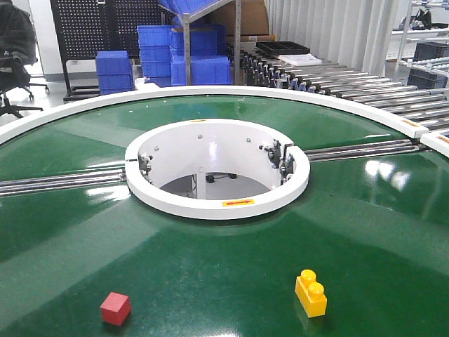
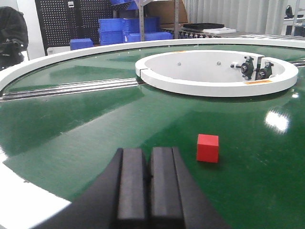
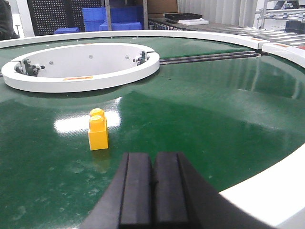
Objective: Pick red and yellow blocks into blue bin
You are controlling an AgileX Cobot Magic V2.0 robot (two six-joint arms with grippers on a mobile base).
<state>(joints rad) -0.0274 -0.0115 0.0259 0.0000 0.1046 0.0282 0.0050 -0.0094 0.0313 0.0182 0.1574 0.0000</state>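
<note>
While hovering over glossy green conveyor belt (image 1: pixel 210 281) with left claw (image 2: pixel 147 186) and right claw (image 3: pixel 153 191) pressed closed, empty, yet to lift small matte red cube (image 2: pixel 208 148) or studded yellow plastic brick (image 3: pixel 98 130) lying there; can see bright-blue plastic tubs.

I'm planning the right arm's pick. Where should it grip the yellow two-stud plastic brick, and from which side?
I'd grip the yellow plastic brick across its two flat long side walls, below the studs, coming down from above. It stands upright, lengthwise to the right gripper, whose jaws are shut and must open first.
</note>
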